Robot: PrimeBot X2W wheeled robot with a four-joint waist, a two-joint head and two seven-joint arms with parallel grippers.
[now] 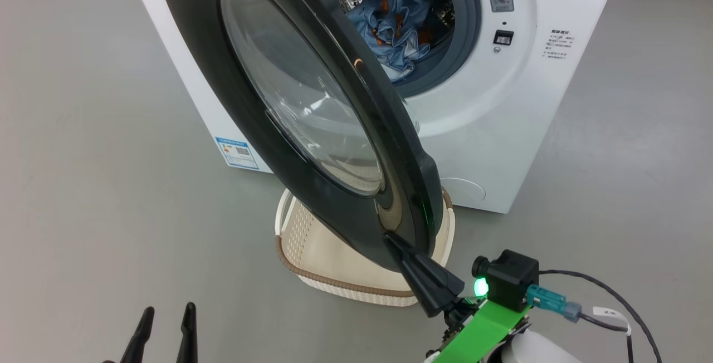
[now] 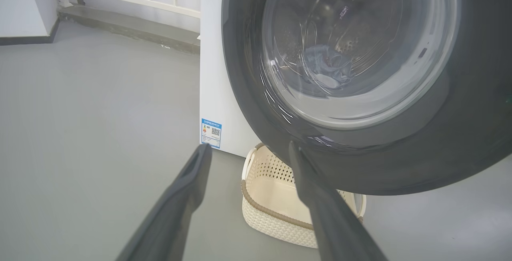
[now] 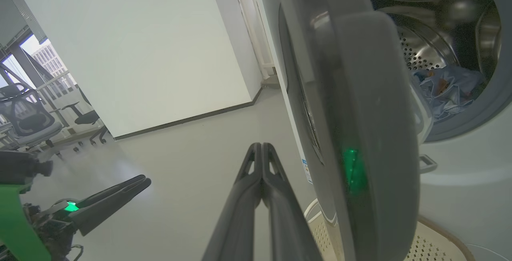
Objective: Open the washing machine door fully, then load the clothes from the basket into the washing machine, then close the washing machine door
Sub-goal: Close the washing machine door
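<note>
From the head view, the washing machine [image 1: 501,129] stood with the washing machine door [image 1: 301,90] swung partly open towards us. The clothes [image 1: 395,29] lay in the drum, and the basket [image 1: 345,283] sat on the floor beneath the door. The right gripper [image 1: 392,239], fingers pressed together, pointed at the door's lower rim; I could not tell whether it touched. The left gripper [image 1: 167,332] hung low, fingers fully parted.

Its wrist view showed those fingers spread before the door's glass.

The right wrist view showed joined fingers beside the door's outer face.
</note>
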